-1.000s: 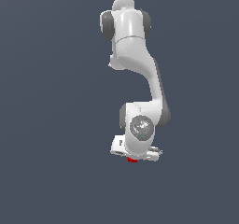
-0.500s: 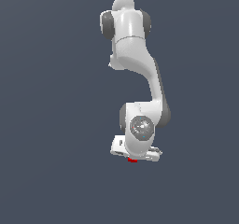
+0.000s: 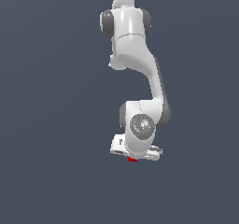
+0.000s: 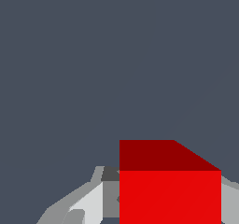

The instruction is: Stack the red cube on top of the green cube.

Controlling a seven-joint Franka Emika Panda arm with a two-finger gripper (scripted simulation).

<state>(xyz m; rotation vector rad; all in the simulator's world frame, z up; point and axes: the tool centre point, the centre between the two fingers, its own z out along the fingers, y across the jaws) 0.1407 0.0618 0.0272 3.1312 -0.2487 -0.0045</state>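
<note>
One white arm (image 3: 140, 69) fills the middle of the exterior view, seen from above against a flat, slate-grey worktop (image 3: 51, 106) with no grain or marking. Its links are smooth, glossy and rounded, with darker grey caps at the joints and a round disc on the wrist housing. Below that housing sits the pale, boxy hand, and just under its lower edge a thin sliver of the red cube (image 3: 132, 159) peeks out, right beneath the fingers (image 3: 133, 158), which the hand itself hides from this side. From here I cannot tell how wide they stand.

Up close in the wrist view, the red cube (image 4: 170, 190) is large and sharp-edged, a plain matte block with one face bright red and another a darker, shaded red. It sits directly between the fingers (image 4: 144, 204): one pale grey finger (image 4: 88, 204), angular and flat-sided, lies against one side of the cube, and a strip of the other shows at the cube's opposite side near the frame's edge. With grey metal tight against both flanks, the fingers look pinched on the cube. Beyond it, only the same even grey worktop (image 4: 93, 69) shows. No green block shows in either view.
</note>
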